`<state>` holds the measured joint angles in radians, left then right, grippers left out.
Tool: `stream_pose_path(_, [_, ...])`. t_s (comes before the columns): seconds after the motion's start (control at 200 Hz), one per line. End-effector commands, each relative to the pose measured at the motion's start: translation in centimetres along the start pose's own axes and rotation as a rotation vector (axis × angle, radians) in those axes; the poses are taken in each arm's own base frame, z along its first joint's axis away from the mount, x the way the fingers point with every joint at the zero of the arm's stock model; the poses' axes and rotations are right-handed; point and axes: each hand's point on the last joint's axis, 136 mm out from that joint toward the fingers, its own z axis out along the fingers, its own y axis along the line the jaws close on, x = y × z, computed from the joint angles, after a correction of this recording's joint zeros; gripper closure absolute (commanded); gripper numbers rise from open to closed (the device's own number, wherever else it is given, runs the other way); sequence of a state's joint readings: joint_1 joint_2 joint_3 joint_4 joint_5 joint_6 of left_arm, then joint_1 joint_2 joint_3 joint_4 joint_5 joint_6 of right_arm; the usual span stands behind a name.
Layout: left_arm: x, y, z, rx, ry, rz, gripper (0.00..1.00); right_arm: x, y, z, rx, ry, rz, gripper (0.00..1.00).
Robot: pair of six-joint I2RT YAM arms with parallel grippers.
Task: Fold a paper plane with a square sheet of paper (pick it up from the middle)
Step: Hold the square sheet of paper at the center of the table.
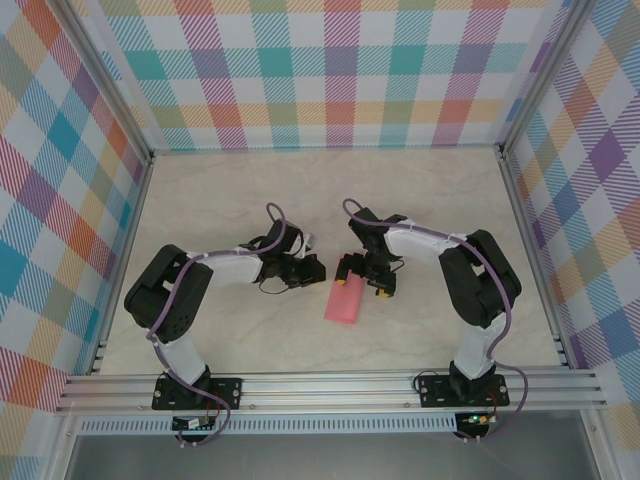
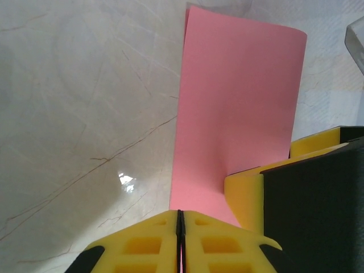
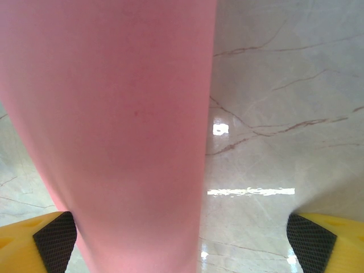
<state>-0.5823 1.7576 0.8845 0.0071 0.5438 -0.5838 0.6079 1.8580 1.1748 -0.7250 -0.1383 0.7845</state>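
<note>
L fingers (image 2: 142, 247) nearly tog. by near edge of square sheet of paper (image 2: 239, 102), running fwd from them over counter (image 2: 74, 114). R fingers (image 3: 318, 239) wide apart, sheet betw. them. Looks half-folded at most; nose & wing folds prob. all left.

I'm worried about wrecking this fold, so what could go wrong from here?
The left fingers don't hold the pink sheet yet; if they pinch only an edge, it may slip out or tear if pulled. The open right fingers straddle the sheet off-centre, close to one finger; closing could crumple it.
</note>
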Motion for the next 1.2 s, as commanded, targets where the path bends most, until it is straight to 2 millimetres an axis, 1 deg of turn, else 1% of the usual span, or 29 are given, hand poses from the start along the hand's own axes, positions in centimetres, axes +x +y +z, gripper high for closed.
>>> stream_pose_path(0.0, [0.4, -1.3, 0.8, 0.041, 0.033, 0.02, 0.91, 0.3, -2.1, 3.5, 0.085, 0.037, -0.011, 0.0])
stream_pose_path(0.145, [0.8, -1.8, 1.6, 0.08, 0.07, 0.019, 0.96, 0.3, -2.2, 3.6, 0.083, 0.036, -0.012, 0.0])
stream_pose_path(0.19, [0.9, -2.0, 1.8, 0.09, 0.077, 0.017, 1.0, 0.4, -2.2, 3.6, 0.085, 0.039, -0.008, 0.0])
stream_pose_path(0.36, [1.1, -2.0, 2.5, 0.107, 0.089, 0.003, 1.0, 0.5, -2.2, 3.7, 0.083, 0.041, -0.011, 0.0])
stream_pose_path(0.63, [0.9, -2.5, 2.4, 0.133, 0.086, 0.004, 1.0, 0.6, -2.3, 3.9, 0.086, 0.044, -0.007, 0.0])
stream_pose_path(0.995, [1.3, -1.3, 3.5, 0.108, 0.108, -0.019, 1.0, 0.7, -2.1, 4.2, 0.08, 0.046, -0.003, 0.0])
stream_pose_path(1.195, [1.6, 0.1, 3.8, 0.048, 0.114, -0.024, 1.0, 0.7, -2.0, 4.1, 0.074, 0.045, -0.006, 0.0])
